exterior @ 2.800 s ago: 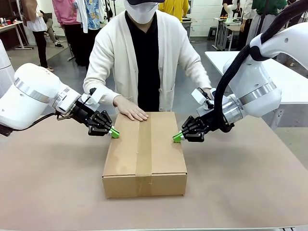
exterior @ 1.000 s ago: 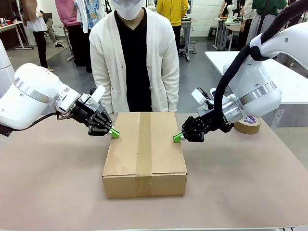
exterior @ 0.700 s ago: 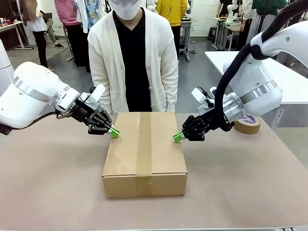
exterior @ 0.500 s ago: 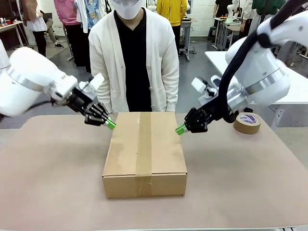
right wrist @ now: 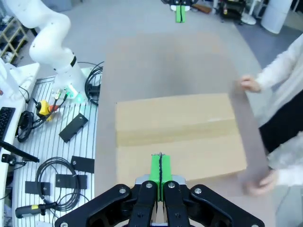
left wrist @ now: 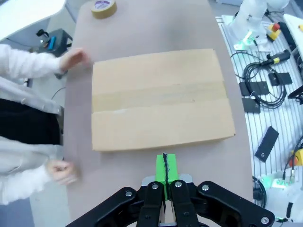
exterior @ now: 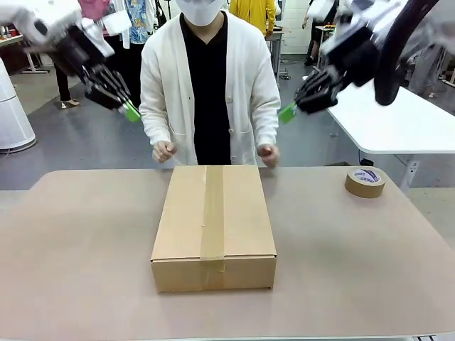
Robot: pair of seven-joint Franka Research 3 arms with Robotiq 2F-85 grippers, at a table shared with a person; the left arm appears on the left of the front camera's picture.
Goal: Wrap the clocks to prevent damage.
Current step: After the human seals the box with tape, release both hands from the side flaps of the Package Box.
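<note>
Front view: a brown cardboard box [exterior: 213,226] sits shut in the middle of the table [exterior: 71,270], a strip of brown tape [exterior: 212,213] running down its top and over its near face. No wrapped clocks can be seen anywhere on the table; whether they lie inside the box cannot be told. A brown tape roll [exterior: 365,182] lies flat on the table well to the right of the box, near the far edge.

Just beyond the box's far edge stands a person in a white cardigan [exterior: 210,92] over a black top, with both hands loosely curled above the table's far edge, one hand [exterior: 164,150] by the box's far left corner and the other hand [exterior: 268,154] by its far right corner; neither touches the box.

The left gripper [exterior: 130,111] is raised high above the table at the upper left, clear of the box, its green pads pressed together on nothing. The right gripper [exterior: 286,112] hangs high at the upper right, likewise clear, pads together and empty.

In the left wrist view the box [left wrist: 161,99] lies below the closed fingertips [left wrist: 165,170], the tape roll [left wrist: 103,8] at the top. In the right wrist view the closed green pads [right wrist: 160,169] hang over the box [right wrist: 177,137]
</note>
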